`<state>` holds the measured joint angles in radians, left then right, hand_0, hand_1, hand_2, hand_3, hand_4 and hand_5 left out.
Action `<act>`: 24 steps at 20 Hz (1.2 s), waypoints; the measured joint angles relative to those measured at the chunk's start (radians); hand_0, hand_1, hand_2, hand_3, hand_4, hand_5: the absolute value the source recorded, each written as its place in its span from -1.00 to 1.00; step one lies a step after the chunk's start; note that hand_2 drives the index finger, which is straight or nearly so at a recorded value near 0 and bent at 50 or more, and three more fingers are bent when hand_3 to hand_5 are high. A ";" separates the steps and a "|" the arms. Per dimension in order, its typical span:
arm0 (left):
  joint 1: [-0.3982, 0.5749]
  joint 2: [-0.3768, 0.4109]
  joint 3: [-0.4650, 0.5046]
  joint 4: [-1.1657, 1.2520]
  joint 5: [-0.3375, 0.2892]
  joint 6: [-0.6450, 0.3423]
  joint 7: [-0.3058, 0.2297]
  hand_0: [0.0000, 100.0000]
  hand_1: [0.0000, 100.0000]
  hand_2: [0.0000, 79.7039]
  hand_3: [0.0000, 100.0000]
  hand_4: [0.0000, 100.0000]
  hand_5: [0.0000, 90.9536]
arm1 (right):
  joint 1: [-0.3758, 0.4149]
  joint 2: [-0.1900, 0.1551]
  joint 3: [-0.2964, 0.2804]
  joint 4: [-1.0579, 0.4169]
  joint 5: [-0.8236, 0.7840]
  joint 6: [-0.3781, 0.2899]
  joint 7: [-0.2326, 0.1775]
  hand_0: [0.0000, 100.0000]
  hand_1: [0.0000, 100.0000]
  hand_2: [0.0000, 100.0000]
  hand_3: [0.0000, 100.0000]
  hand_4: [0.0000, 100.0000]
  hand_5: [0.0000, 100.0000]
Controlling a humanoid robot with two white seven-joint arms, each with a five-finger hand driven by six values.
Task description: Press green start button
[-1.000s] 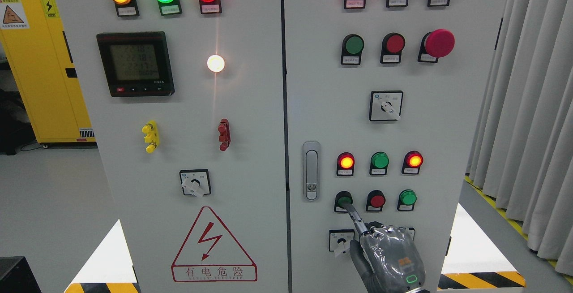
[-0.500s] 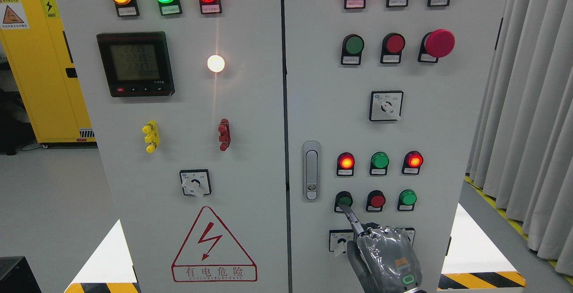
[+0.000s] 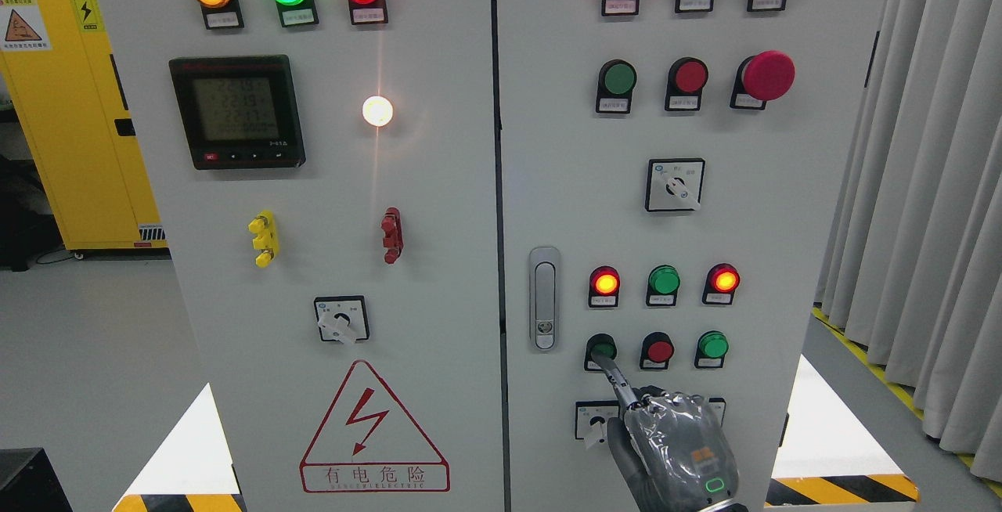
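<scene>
Right robot hand (image 3: 679,449) low on the cabinet's right door (image 3: 564,144), fist curled with one finger (image 3: 618,377) stretched up-left, gripping nothing. Fingertip touching the lower edge of the green button (image 3: 601,349), which sits just right of the door latch (image 3: 544,298) and partly hidden behind the tip. Pressing looks underway, though button travel cannot be judged. Contact off-centre, toward the rim: a risk of sliding off the cap and onto the bare door, leaving the press incomplete. Red button (image 3: 660,351) just right of the green one; any drift that way could trigger a stop instead. Selector switch (image 3: 596,420) below the green button, right beside the knuckles, so a sagging wrist might nudge its knob. Left robot hand out of view.
</scene>
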<state>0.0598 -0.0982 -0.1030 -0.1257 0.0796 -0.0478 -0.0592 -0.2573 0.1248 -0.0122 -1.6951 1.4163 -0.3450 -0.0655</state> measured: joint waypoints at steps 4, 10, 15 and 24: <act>0.000 0.000 0.000 0.000 0.000 0.000 0.000 -0.76 0.11 -1.00 -1.00 -1.00 -1.00 | -0.001 0.000 -0.001 0.001 0.000 0.001 0.000 0.69 0.78 -1.00 0.61 0.66 0.88; 0.000 0.000 0.000 0.000 0.000 0.000 0.000 -0.76 0.11 -1.00 -1.00 -1.00 -1.00 | -0.002 0.001 -0.011 0.004 -0.001 0.005 0.000 0.70 0.78 -1.00 0.61 0.66 0.89; 0.000 0.000 0.000 0.000 0.000 0.000 0.000 -0.76 0.11 -1.00 -1.00 -1.00 -1.00 | 0.001 0.001 -0.018 0.004 -0.003 0.007 0.002 0.71 0.78 -1.00 0.61 0.67 0.89; 0.000 0.000 0.000 0.000 0.000 0.000 0.000 -0.76 0.11 -1.00 -1.00 -1.00 -1.00 | 0.026 0.002 -0.005 -0.028 -0.022 0.009 -0.006 0.73 0.79 -1.00 0.61 0.65 0.89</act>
<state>0.0598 -0.0982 -0.1030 -0.1258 0.0798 -0.0478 -0.0592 -0.2313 0.1266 -0.0171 -1.7233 1.3940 -0.3357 -0.0718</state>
